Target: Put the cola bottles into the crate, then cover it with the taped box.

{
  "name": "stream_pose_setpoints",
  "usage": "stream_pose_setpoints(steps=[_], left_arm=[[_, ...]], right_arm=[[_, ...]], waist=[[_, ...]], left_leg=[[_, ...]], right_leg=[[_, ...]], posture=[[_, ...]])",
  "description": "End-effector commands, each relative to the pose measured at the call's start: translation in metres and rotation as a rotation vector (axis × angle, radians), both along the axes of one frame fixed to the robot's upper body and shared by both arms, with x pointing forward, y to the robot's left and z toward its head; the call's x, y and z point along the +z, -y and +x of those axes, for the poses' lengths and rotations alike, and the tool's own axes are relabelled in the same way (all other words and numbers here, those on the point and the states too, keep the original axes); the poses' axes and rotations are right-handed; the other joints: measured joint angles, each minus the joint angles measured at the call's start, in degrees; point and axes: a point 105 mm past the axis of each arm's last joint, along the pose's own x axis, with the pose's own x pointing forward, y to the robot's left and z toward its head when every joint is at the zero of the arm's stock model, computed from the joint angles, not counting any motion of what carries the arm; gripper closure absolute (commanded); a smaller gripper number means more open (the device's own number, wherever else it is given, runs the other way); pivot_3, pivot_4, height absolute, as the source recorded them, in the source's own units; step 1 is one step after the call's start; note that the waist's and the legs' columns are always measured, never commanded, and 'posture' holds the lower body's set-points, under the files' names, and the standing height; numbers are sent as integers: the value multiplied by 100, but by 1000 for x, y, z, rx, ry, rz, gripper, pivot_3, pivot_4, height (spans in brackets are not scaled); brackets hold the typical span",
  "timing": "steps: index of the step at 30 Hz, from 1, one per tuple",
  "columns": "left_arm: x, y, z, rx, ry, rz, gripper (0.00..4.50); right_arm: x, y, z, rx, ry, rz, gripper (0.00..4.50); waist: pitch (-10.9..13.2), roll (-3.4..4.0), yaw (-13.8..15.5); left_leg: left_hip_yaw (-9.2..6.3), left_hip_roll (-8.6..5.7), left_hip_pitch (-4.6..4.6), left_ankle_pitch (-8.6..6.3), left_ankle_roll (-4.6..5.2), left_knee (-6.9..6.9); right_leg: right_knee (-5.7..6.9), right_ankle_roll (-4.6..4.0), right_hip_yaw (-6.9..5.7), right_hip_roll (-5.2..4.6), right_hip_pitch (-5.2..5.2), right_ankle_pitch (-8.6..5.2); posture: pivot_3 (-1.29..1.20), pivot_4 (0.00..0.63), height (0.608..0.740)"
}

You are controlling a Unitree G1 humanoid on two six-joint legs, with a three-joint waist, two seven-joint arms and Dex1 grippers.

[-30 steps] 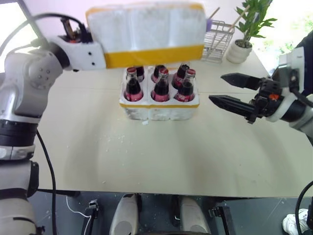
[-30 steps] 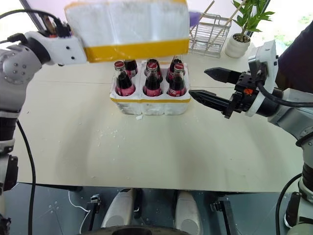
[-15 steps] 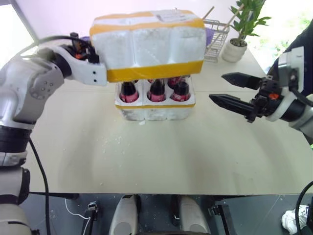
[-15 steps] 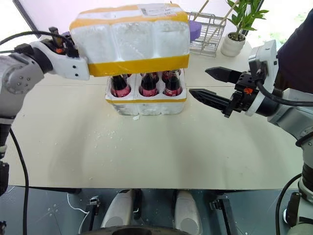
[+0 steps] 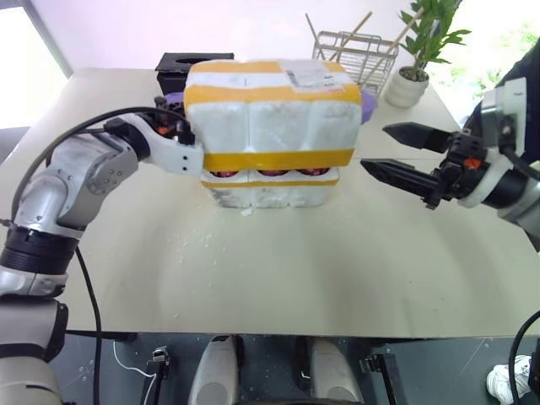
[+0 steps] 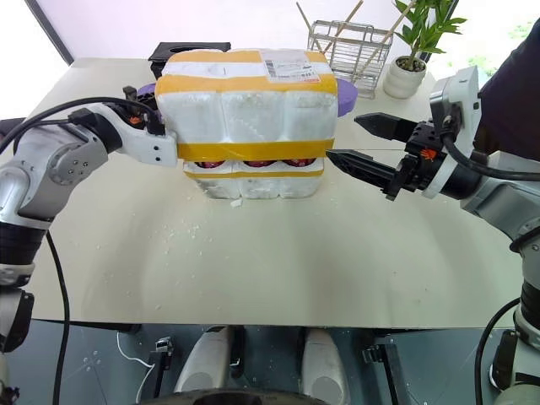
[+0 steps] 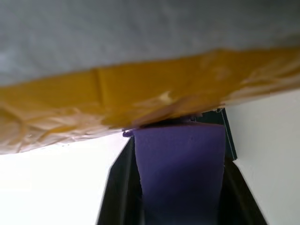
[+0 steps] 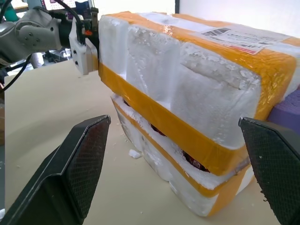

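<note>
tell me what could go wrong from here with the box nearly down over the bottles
The taped box is not fully seated: a gap above the crate still shows the cola bottles, so letting go now might leave it tilted. The left gripper sits against the box's end; withdrawing could drag it askew. The open right gripper hangs close beside it.

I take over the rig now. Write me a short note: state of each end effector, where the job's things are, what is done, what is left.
Left end effector: at the left end of the taped box; gripping it.
Right end effector: open, empty, beside the box's right end.
Cola bottles: in the crate on the table.
Box: over the crate, a gap remains with the bottles visible.
Done: bottles loaded.
Left: seat the box fully, release.
</note>
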Motion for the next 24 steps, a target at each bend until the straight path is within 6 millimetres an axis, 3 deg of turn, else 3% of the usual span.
stream_pose_setpoints(steps=[1,2,7,11,15,18,20,24], left_arm=[[-3,0,-6,-29,8,31,1710],[-4,-1,-7,-39,5,25,1199],[-5,-15,-24,-74,-14,-33,1199],[-6,-36,-42,-45,-157,-274,1199],[-12,-53,-69,-37,-452,-576,1199],[11,-75,-105,-83,-1034,-1294,1199],[28,-86,-122,-132,-1187,-1397,1199],[38,-100,-124,-64,-1203,-1389,1199]], right_arm=[[7,0,-8,2,47,-11,0],[6,0,-8,0,44,-13,0],[4,6,-6,-20,33,-20,0],[-3,14,-5,-39,6,-41,0],[-13,23,-5,-54,-29,-70,0],[-21,29,-3,-45,-51,-97,0],[-22,30,0,-38,-43,-116,0],[-18,29,4,-15,-19,-127,0]], waist=[[0,0,4],[0,0,6],[0,0,1],[0,1,-30],[0,1,-64],[3,-4,-134],[5,-5,-185],[3,26,-197]], left_leg=[[-1,0,0,0,0,0],[-1,0,0,0,0,0],[0,0,-1,0,0,0],[0,4,1,0,0,-2],[0,5,1,0,0,-2],[-1,5,3,1,-2,-1],[-13,13,3,4,-7,0],[-4,7,43,2,-9,-13]], right_leg=[[0,0,0,0,0,0],[1,0,0,0,0,0],[0,0,0,-1,0,0],[2,-1,-1,-1,-2,0],[0,-2,-1,-3,-1,-1],[2,-3,0,-2,1,-1],[3,-2,-4,6,0,-1],[-6,-22,-2,5,32,-18]], posture=[[0,150,740],[0,150,740],[0,150,740],[0,150,740],[0,150,740],[0,150,740],[0,150,740],[0,150,740]])
